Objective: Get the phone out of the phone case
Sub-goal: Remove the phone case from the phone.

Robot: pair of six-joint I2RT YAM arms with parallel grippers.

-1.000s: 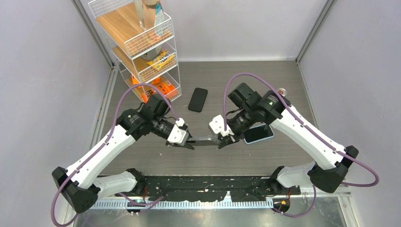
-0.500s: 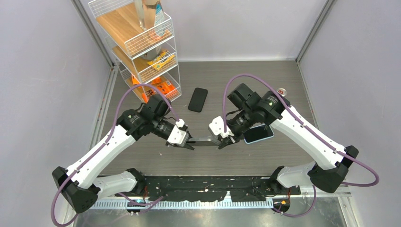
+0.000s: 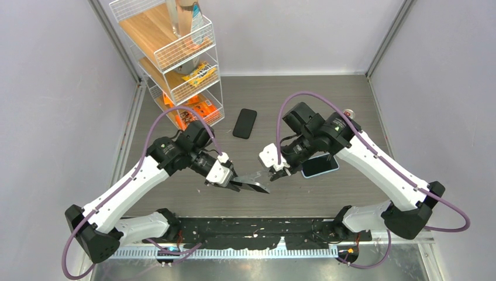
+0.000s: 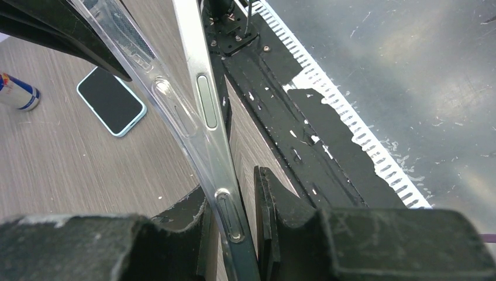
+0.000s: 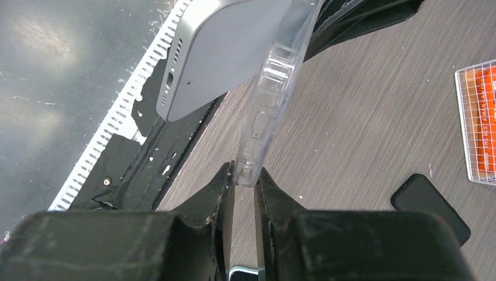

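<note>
On an orange packet [image 5: 485, 117] in the wire rack [image 3: 186, 48], "THE BEST" is partly legible. The grey phone [image 3: 254, 187], one end free of its case, is clamped by the left gripper [image 3: 233, 183] above the table's near edge. The clear phone case [image 5: 274, 82] is pinched between the closed fingers of the right gripper [image 3: 275, 174].

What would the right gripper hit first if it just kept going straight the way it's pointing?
Besides the clear phone case it grips, the right gripper would likely meet the freed end of the phone first, with the left gripper holding it just beyond. Depth is hard to judge.
</note>
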